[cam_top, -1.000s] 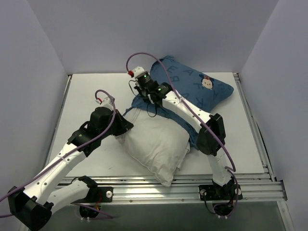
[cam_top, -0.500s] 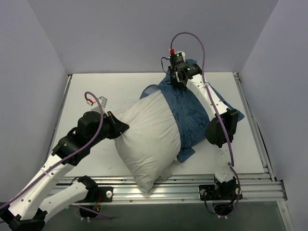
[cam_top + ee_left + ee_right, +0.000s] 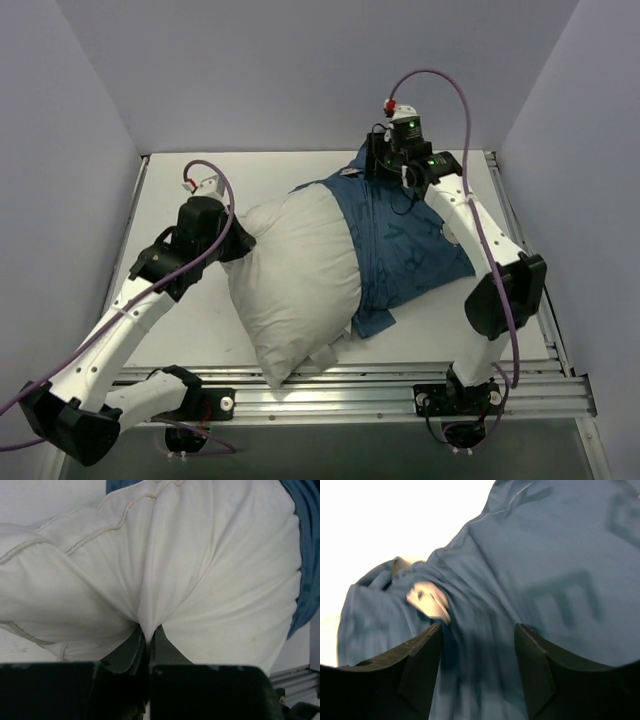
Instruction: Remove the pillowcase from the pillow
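Progress: I am judging the removal as roughly half done. The pillow (image 3: 295, 275) is lying diagonally on the table (image 3: 190, 320), its near-left half showing bare and white. Its far-right end is sitting inside the pillowcase (image 3: 410, 240), which is bunching toward the far right corner.

The left gripper (image 3: 146, 636) is clamping a pinch of white pillow fabric at the left end, with the jaws meeting on the fold. This is anchoring the pillow.

The right gripper (image 3: 479, 630) is hovering at the far end of the pillowcase. Its jaws are standing well apart over the blue cloth and are not pinching anything that I can make out, though that view is blurring.

What is remaining, as I am reading it: taking hold of the pillowcase again and drawing it off the covered end until the two are lying apart.

Count:
- one pillow
- one pillowcase
- two grippers — one on each arm
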Controlling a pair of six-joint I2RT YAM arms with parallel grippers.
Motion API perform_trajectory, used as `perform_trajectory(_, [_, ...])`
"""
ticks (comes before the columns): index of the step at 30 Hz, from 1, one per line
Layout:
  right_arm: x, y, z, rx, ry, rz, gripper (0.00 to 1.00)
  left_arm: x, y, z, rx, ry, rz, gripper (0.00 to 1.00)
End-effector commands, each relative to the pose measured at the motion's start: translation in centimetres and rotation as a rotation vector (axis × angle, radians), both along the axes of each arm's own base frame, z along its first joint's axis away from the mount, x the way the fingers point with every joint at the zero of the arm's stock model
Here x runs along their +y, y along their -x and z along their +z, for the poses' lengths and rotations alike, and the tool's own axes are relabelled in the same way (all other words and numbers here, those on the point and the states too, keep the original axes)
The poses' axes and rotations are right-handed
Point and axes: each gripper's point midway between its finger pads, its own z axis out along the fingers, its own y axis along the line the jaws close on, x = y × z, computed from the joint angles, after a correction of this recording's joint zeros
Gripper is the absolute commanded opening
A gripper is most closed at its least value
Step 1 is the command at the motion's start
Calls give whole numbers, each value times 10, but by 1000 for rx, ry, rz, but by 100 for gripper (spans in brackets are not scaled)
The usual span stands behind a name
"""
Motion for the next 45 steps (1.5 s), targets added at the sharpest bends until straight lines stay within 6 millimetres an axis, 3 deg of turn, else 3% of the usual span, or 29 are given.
perform_trajectory(1, [-21,22,62,-198,-77,-57,57,24,-46,41,-160,-44,90,2])
perform_trajectory(2, [-21,37,81,-247,-111,-48,63,27,-60,31,-133,-66,105,2])
perform_trajectory(3, [-20,46,78,-243,-127,-47,66,33,-73,44,-161,-61,128,2])
perform_trajectory(4, [-21,58,53,-197,-114,-46,68,35,-81,44,-162,-77,130,2])
perform_trajectory(5, [-21,71,61,-219,-132,-45,73,32,-91,37,-140,-89,129,2])
perform_trajectory(6, [-24,82,39,-172,-133,-57,76,29,-96,48,-156,-74,111,5])
perform_trajectory(8, [-32,100,37,-179,-151,-93,82,22,-100,53,-159,-53,91,18])
perform_trajectory(9, [-36,106,32,-173,-166,-117,83,19,-100,59,-173,-34,82,43])
perform_trajectory(12, [-60,127,9,-162,-139,-200,87,9,-82,74,-171,26,43,92])
perform_trajectory(13, [-65,131,4,-157,-134,-219,88,4,-74,79,-172,35,25,97])
perform_trajectory(15, [-74,140,-10,-139,-126,-237,89,-3,-50,84,-168,40,-13,94])
perform_trajectory(16, [-75,143,-11,-136,-131,-235,89,-25,-31,85,-161,48,-79,94])
perform_trajectory(19, [-75,147,-24,-120,-136,-234,89,-54,8,76,-133,61,-130,94])
perform_trajectory(20, [-75,147,-25,-122,-147,-240,89,-78,29,61,-103,56,-203,94])
perform_trajectory(23, [-75,148,-35,-118,-153,-248,89,-103,46,31,-69,-11,-226,94])
perform_trajectory(29, [-74,150,-51,-85,-140,-236,89,-133,35,-22,-87,-160,-234,94])
perform_trajectory(34, [-68,155,-47,-100,-132,-177,88,-145,25,-82,-1,-292,-233,94])
perform_trajectory(38, [-54,162,-41,-113,-140,-84,88,-157,24,-114,55,-300,-242,100])
perform_trajectory(39, [-46,166,-40,-110,-151,-47,88,-158,24,-119,63,-301,-239,91])
perform_trajectory(40, [-42,168,-38,-115,-158,-27,88,-158,23,-125,76,-303,-231,74])
perform_trajectory(42, [-30,174,-38,-114,-170,21,88,-159,23,-131,88,-299,-228,52])
perform_trajectory(43, [-21,178,-36,-110,-190,59,88,-159,23,-132,91,-301,-230,34])
perform_trajectory(45, [-9,183,-37,-104,-201,89,88,-159,22,-128,87,-298,-237,18])
